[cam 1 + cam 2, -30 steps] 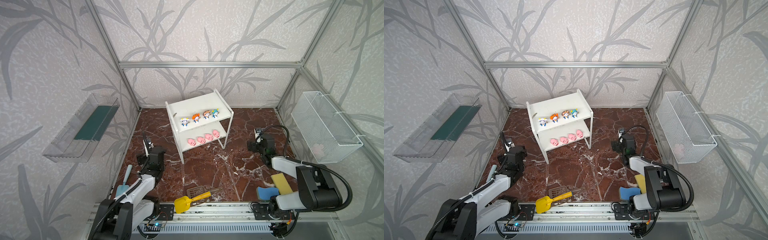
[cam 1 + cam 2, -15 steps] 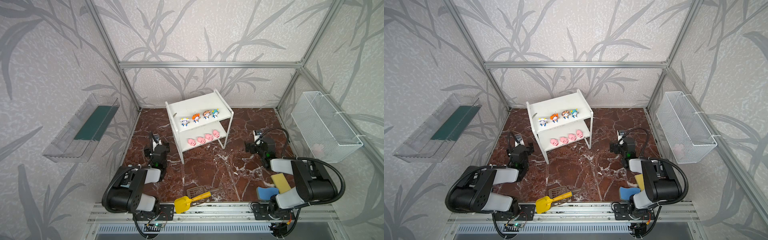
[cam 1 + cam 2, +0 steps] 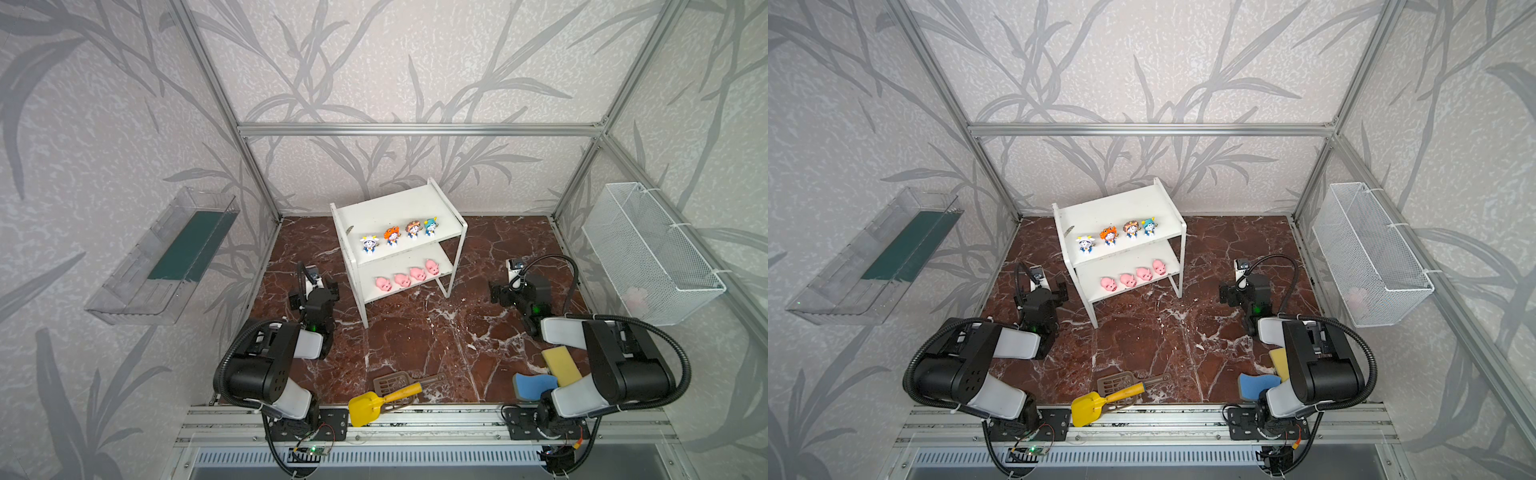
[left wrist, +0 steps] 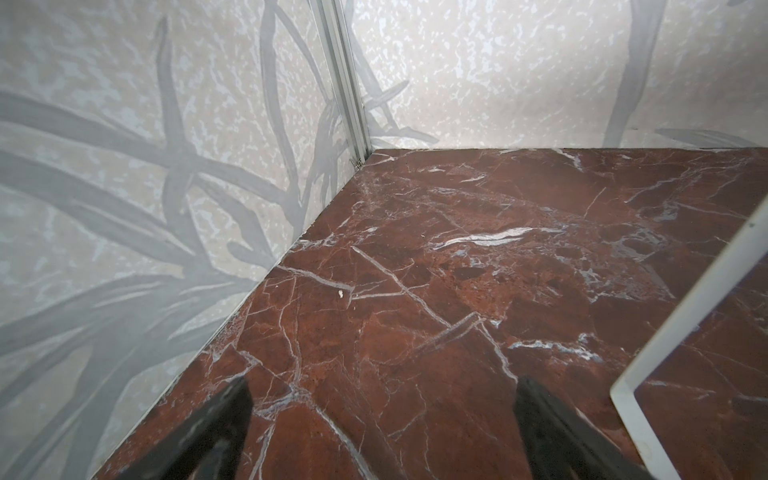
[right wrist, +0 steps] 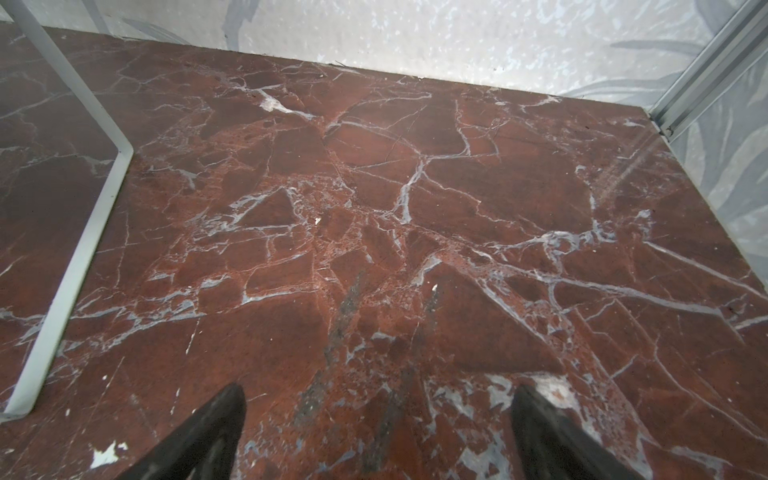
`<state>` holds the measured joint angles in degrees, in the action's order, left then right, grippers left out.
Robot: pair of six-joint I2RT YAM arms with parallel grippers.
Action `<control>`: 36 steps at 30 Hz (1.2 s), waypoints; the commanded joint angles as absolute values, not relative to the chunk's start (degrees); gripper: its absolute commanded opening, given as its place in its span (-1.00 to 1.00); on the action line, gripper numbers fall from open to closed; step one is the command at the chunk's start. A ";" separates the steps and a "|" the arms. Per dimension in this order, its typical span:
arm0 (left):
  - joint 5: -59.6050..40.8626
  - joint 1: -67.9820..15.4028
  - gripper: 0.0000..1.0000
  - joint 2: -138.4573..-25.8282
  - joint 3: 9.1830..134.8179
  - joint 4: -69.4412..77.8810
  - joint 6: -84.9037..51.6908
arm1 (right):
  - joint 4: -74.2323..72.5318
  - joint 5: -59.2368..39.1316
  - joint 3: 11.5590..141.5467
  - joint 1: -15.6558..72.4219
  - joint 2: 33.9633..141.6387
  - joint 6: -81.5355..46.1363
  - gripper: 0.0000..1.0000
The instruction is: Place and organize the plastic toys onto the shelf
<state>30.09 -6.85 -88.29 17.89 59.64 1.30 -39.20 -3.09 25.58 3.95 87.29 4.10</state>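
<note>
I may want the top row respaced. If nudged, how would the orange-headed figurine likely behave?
The orange-headed figurine looks top-heavy, big head over small body, so it would probably tip rather than slide. It stands close between the white-headed figurine and brown-headed figurine, so might topple one. Tiny plastic: likely light.

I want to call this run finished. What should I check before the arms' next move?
1. Four figurines upright in a row on the shelf's top board: ok.
2. Four pigs in a row on the lower board: ok.
3. Left gripper open, empty: ok.
4. Right gripper open, empty: ok.
5. Pink thing in the basket, toy or not: cannot tell.
</note>
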 commanded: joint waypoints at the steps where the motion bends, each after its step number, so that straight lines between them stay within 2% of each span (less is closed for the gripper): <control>1: 28.50 -5.77 0.99 -87.71 20.51 56.82 -0.12 | -40.78 -3.43 26.19 3.78 86.66 4.21 0.98; 36: 27.90 -5.09 0.99 -87.62 20.74 55.90 -0.79 | -40.73 -3.43 26.19 3.78 86.66 4.14 0.98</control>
